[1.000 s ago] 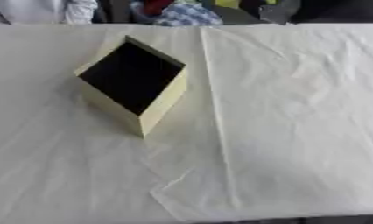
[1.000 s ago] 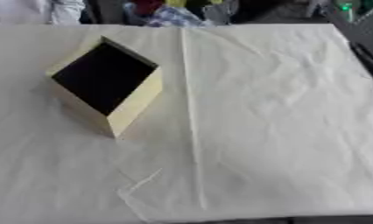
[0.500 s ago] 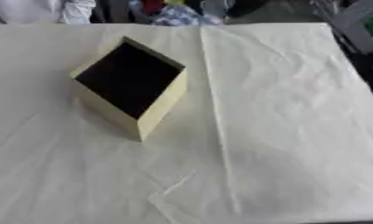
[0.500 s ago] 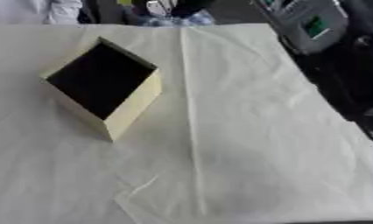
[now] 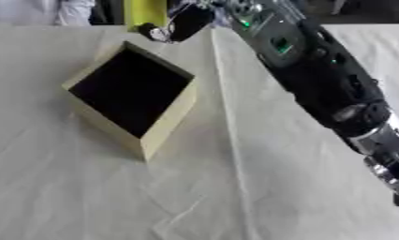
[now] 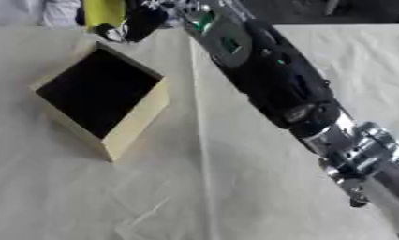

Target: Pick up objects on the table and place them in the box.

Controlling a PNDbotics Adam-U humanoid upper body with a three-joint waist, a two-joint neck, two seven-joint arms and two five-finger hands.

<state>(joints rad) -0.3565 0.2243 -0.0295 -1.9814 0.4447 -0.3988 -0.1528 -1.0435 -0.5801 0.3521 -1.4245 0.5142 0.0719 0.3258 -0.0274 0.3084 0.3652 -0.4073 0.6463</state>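
An open cardboard box (image 5: pixel 134 96) with a dark inside stands turned cornerwise on the white cloth, left of the middle. My right arm (image 5: pixel 317 70) stretches from the lower right across the table to the far edge. Its black hand (image 5: pixel 183 22) is just past the box's far corner, right beside a yellow object (image 5: pixel 145 11) that stands upright at the top edge. The hand holds the yellow object. My left hand does not show in either view.
A white creased cloth (image 5: pixel 235 187) covers the table, with a long fold running down its middle. A person's white sleeve (image 5: pixel 55 9) shows at the far left edge, beyond the table.
My right arm has swung in from the right and reached up to the far edge beside the box. The yellow object now shows there. The camera has also shifted.
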